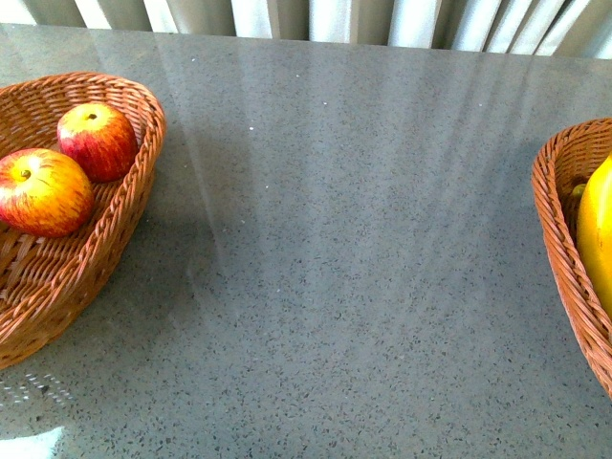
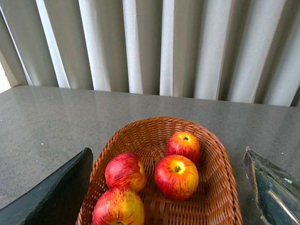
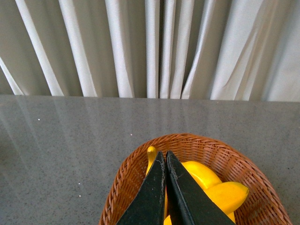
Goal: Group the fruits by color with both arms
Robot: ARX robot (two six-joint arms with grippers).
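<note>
In the front view a wicker basket (image 1: 124,201) at the left holds two red-and-yellow apples (image 1: 98,141) (image 1: 42,191). A second basket (image 1: 564,249) at the right edge holds a yellow banana (image 1: 597,229). Neither arm shows there. The left wrist view looks down on the apple basket (image 2: 220,187) with several apples (image 2: 176,176); my left gripper (image 2: 168,197) is open above it, one dark finger (image 2: 56,197) at each side. In the right wrist view my right gripper (image 3: 165,157) is shut and empty above the banana basket (image 3: 126,180), over yellow bananas (image 3: 220,194).
The grey speckled tabletop (image 1: 344,239) stretches between the two baskets. White pleated curtains (image 1: 316,17) hang behind the table's far edge.
</note>
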